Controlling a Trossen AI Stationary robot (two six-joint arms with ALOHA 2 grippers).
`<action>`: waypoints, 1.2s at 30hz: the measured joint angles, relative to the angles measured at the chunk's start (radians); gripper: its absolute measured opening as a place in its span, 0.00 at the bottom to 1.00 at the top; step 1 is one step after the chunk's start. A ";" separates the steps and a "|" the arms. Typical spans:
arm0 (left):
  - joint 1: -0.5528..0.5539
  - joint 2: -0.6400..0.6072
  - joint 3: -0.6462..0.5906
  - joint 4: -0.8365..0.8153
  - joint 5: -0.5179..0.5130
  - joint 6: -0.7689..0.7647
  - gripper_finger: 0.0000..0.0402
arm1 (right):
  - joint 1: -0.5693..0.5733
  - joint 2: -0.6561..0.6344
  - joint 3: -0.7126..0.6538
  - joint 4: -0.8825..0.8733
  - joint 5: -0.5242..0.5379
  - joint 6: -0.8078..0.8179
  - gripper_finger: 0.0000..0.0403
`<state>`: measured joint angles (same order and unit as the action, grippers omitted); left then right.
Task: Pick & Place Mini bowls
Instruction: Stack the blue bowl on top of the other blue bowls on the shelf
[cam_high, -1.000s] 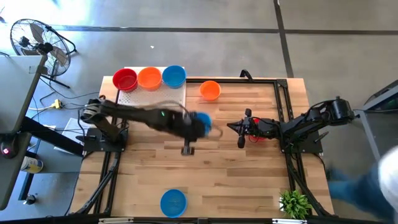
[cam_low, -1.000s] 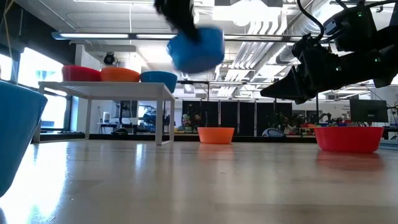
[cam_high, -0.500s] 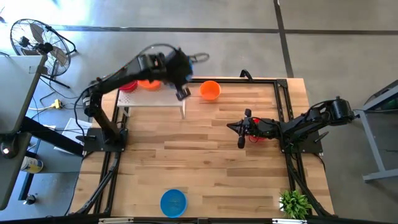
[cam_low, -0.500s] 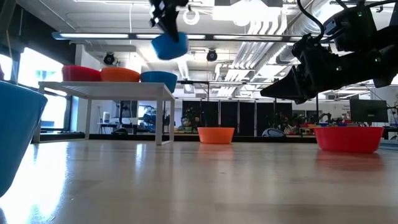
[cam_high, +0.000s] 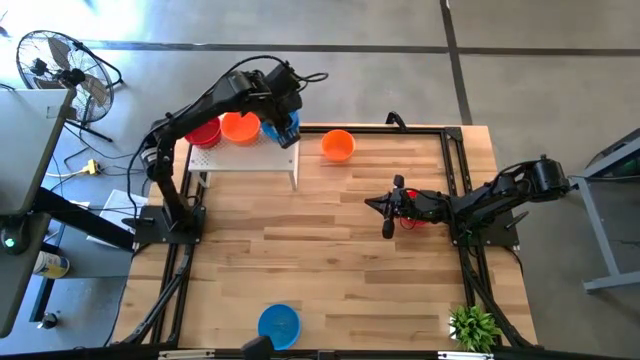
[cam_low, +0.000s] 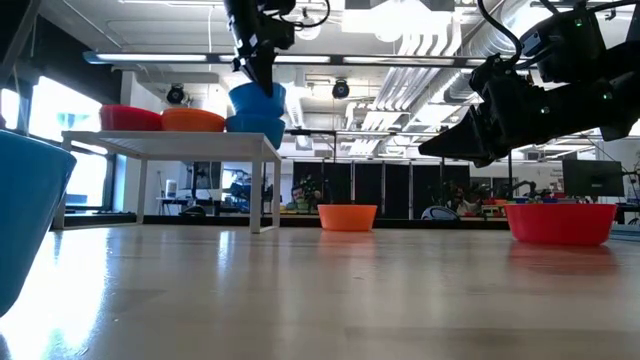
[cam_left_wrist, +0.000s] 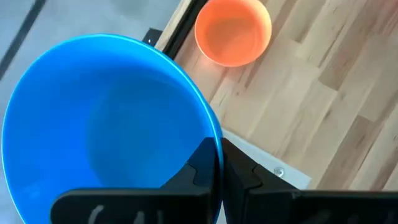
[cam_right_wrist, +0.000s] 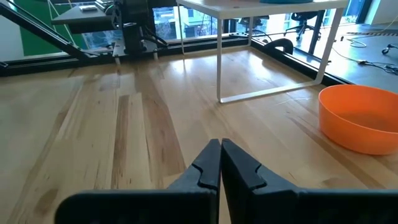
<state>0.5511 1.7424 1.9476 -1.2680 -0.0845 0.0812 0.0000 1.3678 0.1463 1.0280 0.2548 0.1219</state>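
Note:
My left gripper is shut on a blue mini bowl over the right end of the white raised board. The bowl sits just above or in another blue bowl on the board; I cannot tell whether they touch. A red bowl and an orange bowl stand beside them on the board. My right gripper is shut and empty, hovering over the table's right half; it also shows in the right wrist view. My left gripper holds the blue bowl by its rim, one finger inside the bowl and one outside. The fingers come from above, pointing down. The bowl stays upright, mouth up, below the gripper, over the blue bowl on the board.
An orange bowl stands on the table right of the board. A blue bowl stands at the near edge. A red bowl stands under the right arm. A plant stands at the near right corner.
My left gripper has carried the blue bowl from mid-table up and toward the far left, over the white board. It has then come down at the board's right end, over the blue bowl there. It has stayed shut on the bowl.

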 joint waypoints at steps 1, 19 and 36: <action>-0.001 -0.001 0.000 0.003 -0.001 0.002 0.00 | 0.000 0.000 0.000 0.000 0.000 0.000 0.01; 0.005 0.013 -0.110 0.066 -0.003 -0.025 0.01 | 0.001 0.000 0.000 0.000 -0.003 -0.008 0.00; -0.009 0.013 -0.051 0.043 -0.051 -0.025 0.33 | 0.001 0.000 0.000 0.000 -0.003 -0.011 0.00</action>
<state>0.5418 1.7549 1.8966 -1.2250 -0.1351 0.0567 0.0006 1.3678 0.1463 1.0283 0.2516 0.1112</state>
